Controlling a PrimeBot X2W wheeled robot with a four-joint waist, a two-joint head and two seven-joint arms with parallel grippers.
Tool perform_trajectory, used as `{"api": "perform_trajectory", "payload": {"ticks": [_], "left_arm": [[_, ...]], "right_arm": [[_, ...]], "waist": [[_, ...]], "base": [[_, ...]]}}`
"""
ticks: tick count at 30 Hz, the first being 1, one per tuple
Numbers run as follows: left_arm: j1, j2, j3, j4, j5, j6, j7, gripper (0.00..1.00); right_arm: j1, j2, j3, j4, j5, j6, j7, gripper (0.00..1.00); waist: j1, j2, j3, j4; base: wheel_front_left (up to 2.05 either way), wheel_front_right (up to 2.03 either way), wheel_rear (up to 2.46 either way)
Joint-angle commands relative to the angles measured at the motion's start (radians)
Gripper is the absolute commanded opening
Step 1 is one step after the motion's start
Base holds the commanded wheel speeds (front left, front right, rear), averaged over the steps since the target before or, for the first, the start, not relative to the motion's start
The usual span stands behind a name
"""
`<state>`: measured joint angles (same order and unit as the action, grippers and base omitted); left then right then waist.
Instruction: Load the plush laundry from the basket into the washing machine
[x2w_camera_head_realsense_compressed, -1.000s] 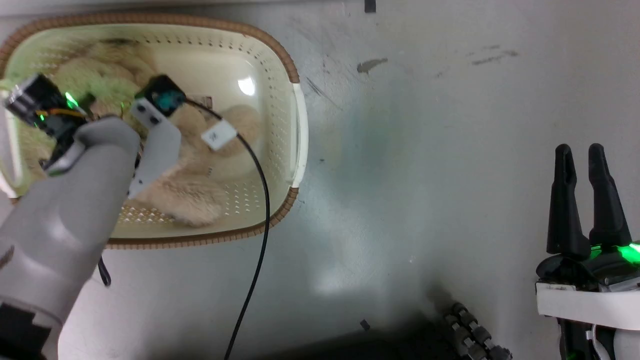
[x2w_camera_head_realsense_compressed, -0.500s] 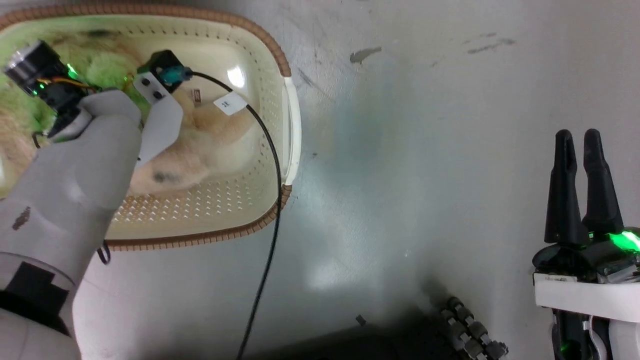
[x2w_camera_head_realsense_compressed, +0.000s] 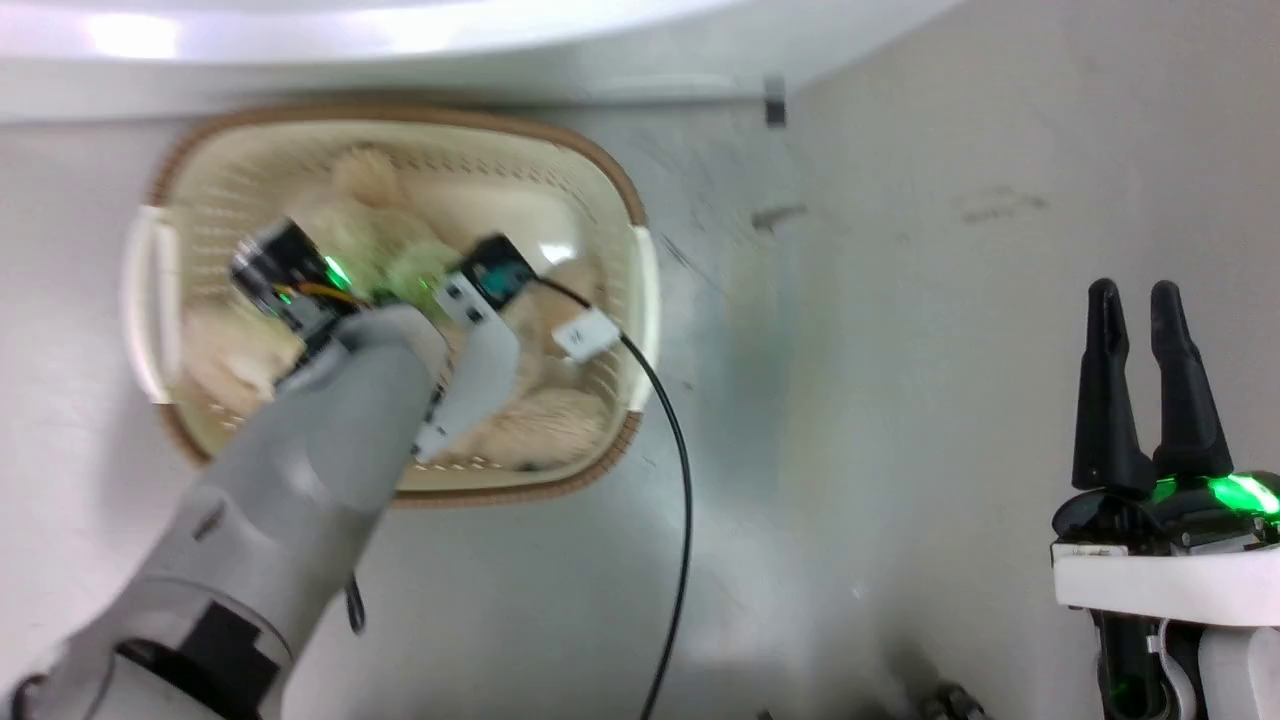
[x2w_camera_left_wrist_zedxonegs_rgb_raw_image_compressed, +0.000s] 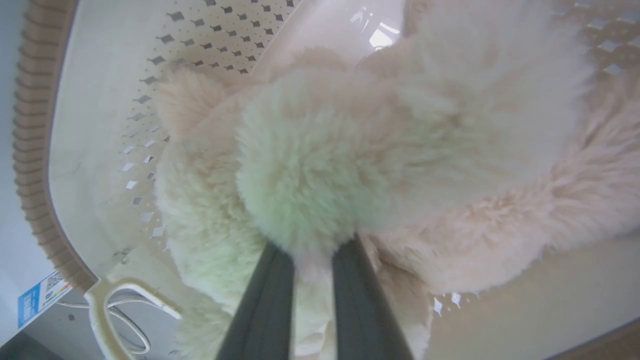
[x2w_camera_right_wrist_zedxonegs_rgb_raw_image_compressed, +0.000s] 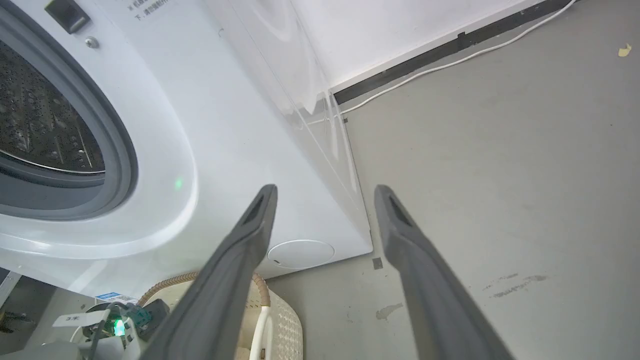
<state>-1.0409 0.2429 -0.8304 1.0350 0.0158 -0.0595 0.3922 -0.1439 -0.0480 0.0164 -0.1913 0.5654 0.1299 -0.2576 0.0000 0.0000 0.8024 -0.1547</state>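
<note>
The plush laundry (x2w_camera_left_wrist_zedxonegs_rgb_raw_image_compressed: 350, 150) lies inside the basket (x2w_camera_head_realsense_compressed: 610, 180), which sits on the floor (x2w_camera_head_realsense_compressed: 900, 450) right in front of the washing machine (x2w_camera_right_wrist_zedxonegs_rgb_raw_image_compressed: 200, 125). Your left gripper (x2w_camera_left_wrist_zedxonegs_rgb_raw_image_compressed: 315, 245) is down in the basket, and its fingers are close together with a fluffy round bit of the toy pinched between them. Your right gripper (x2w_camera_head_realsense_compressed: 1130, 300) hangs over the bare floor, well away from the basket, with its fingers apart and holding nothing. I think you are at the grab step: the toy is caught but not lifted out yet. Next you need to raise it straight up until its floppy parts are clear of the basket, then carry it to the round hole (x2w_camera_right_wrist_zedxonegs_rgb_raw_image_compressed: 30, 125) in the washing machine, which looks open. The toy is soft, so the fingers may only have fur; lift slowly and watch that it does not slip
</note>
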Motion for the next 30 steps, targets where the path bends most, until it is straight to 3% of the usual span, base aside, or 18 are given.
{"api": "perform_trajectory", "payload": {"ticks": [1, 12, 18, 30], "left_arm": [[0.025, -0.008, -0.001, -0.008, -0.010, 0.008, -0.025, 0.00], [0.173, -0.111, 0.034, -0.061, -0.117, 0.029, -0.258, 0.00], [0.261, -0.139, 0.072, -0.103, -0.190, 0.040, -0.375, 0.00], [0.389, -0.142, 0.193, -0.221, -0.334, 0.092, -0.576, 0.00]], "right_arm": [[-0.006, -0.002, -0.005, 0.010, -0.014, 0.001, -0.004, 1.00], [0.074, -0.002, -0.047, 0.082, -0.108, 0.001, -0.004, 1.00], [0.128, -0.002, -0.059, 0.113, -0.135, 0.001, -0.004, 1.00], [0.204, -0.002, -0.059, 0.137, -0.138, 0.001, -0.004, 1.00]], "waist": [[0.0000, 0.0000, -0.076, 0.055], [0.0000, 0.0000, -0.322, 0.214], [0.0000, 0.0000, -0.449, 0.289], [0.0000, 0.0000, -0.579, 0.321]], "base": [[0.00, 0.00, 0.00], [0.00, 0.00, 0.00], [0.00, 0.00, 0.00], [0.00, 0.00, 0.00]]}}
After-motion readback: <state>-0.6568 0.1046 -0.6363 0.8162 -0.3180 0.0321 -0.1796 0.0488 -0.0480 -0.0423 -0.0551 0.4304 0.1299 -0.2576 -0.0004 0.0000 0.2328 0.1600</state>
